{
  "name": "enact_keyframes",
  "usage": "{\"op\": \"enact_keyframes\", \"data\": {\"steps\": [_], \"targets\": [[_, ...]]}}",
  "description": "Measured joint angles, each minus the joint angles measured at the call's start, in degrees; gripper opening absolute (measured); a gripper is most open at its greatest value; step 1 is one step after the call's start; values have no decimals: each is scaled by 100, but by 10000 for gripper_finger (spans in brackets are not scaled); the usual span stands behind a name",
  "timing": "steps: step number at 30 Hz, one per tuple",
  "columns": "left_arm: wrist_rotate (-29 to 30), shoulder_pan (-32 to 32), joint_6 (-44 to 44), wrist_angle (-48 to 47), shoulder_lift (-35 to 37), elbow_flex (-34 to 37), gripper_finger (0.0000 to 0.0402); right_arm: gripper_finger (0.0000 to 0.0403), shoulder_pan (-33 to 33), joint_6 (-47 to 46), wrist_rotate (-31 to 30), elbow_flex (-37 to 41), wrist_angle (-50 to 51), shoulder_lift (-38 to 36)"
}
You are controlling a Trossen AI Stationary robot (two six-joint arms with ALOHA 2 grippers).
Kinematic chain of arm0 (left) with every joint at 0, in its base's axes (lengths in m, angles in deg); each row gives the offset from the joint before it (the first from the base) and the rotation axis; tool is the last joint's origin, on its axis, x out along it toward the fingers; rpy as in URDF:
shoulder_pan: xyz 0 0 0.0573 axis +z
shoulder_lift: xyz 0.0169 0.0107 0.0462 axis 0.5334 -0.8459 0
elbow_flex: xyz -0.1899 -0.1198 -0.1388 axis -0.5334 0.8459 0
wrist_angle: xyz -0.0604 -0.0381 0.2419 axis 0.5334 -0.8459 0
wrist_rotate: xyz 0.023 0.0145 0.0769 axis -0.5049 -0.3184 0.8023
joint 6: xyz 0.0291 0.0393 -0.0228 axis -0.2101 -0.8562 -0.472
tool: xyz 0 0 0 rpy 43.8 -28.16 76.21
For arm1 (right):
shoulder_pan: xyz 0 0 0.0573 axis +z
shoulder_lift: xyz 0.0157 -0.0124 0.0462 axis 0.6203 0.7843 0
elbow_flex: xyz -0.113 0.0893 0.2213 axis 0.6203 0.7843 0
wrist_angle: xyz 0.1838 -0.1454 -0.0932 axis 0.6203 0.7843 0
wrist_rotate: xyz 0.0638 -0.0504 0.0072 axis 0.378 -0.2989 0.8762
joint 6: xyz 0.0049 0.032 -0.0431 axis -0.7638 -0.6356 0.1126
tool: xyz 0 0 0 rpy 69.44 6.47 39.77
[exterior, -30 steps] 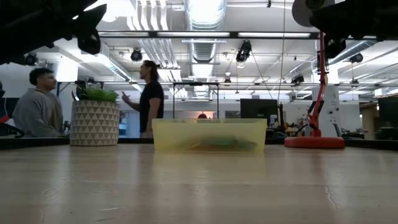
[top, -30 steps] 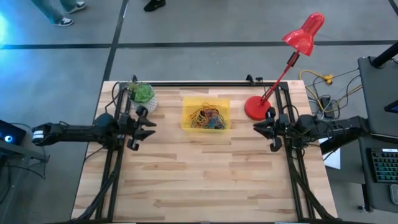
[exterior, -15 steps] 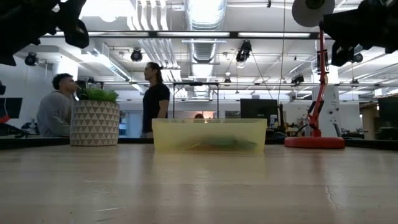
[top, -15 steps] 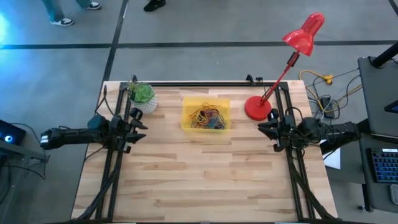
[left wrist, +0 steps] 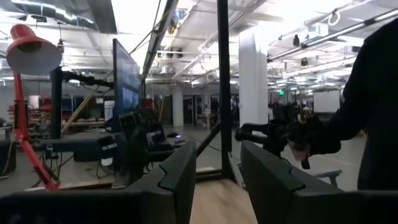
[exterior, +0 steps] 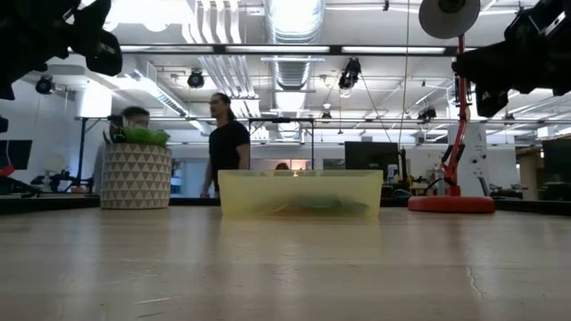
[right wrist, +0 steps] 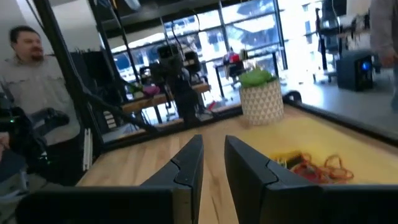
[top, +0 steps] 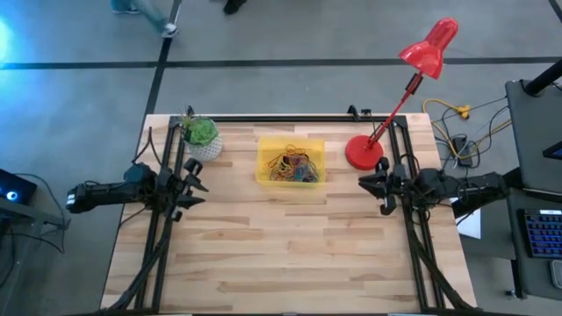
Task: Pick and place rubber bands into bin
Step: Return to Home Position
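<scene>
L gripper [top: 197,186] at table [top: 290,250] left edge, narrow gap, empty. R gripper [top: 369,188] at right edge by lamp [top: 363,153], narrow gap, empty. Rubber bands [top: 292,165] piled in bin [top: 262,149], far centre.

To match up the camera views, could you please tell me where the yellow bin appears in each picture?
High view: the bin lies between the white plant pot and the red lamp.
Low view: the bin stands at centre, right of the pot.
Left wrist view: not in it.
Right wrist view: the bin lies nearer than the pot.
Shared landmark: the pot.
</scene>
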Motion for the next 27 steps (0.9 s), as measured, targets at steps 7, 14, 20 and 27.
{"op": "enact_keyframes", "data": {"steps": [7,14,20,27], "targets": [[2,-62,-126,1,-60,4,112,57,0,-136,-94,0,124,0],[-20,-264,-126,-17,-54,7,112,57,2,-124,-168,0,181,2],[402,-269,180,-931,-63,8,112,57,1,21,-688,-3,340,51],[1209,-267,-131,-1360,-163,9,112,57,2,44,-768,-3,341,76]]}}
